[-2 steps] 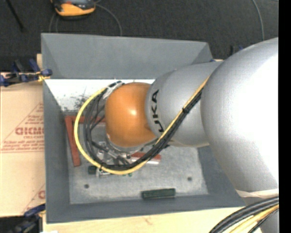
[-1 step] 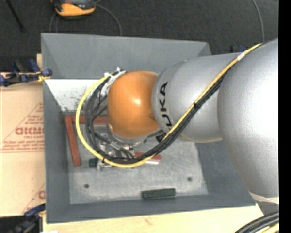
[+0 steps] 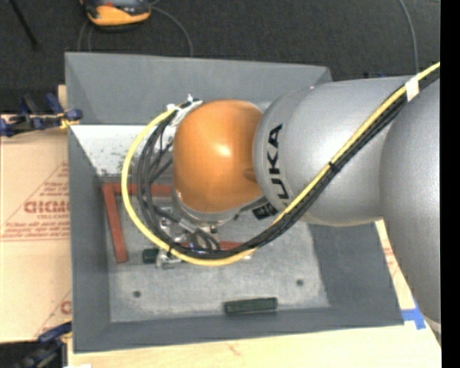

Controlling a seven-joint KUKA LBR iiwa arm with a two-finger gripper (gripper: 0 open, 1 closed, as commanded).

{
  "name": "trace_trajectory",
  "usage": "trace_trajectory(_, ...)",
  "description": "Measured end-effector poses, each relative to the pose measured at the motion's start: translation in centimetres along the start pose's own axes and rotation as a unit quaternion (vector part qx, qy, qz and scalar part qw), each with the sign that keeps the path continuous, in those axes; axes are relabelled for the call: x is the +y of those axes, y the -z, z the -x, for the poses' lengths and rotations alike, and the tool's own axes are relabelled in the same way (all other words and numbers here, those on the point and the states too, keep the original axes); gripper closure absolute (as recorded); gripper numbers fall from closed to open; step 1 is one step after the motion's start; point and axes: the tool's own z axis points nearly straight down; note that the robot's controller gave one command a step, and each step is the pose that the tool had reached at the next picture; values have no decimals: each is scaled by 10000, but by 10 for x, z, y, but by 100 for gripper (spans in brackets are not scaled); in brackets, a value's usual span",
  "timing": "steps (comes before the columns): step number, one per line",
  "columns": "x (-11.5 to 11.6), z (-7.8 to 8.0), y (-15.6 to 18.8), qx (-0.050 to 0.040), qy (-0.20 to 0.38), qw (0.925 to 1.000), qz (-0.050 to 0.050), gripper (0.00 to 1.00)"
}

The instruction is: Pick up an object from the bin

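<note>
My gripper (image 3: pixel 178 236) hangs low over the left middle of the bin floor, mostly hidden under the arm's orange cover and its cables. A small dark green block (image 3: pixel 149 256) lies right at its lower left tip, touching or nearly so. A long red-brown stick (image 3: pixel 113 225) lies along the left side of the floor, a little left of the gripper. More red-brown strip pieces show behind the cables (image 3: pixel 162 191) and just right of the gripper (image 3: pixel 231 245).
A dark oblong bar (image 3: pixel 251 306) lies near the front wall, well apart from the gripper. The big grey arm covers the right and back of the bin. Bare floor shows at the front left and front right.
</note>
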Motion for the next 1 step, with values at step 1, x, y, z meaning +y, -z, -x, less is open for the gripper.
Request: trace_trajectory(1, -12, -4, 34, -22, 82, 10000, 5, 100)
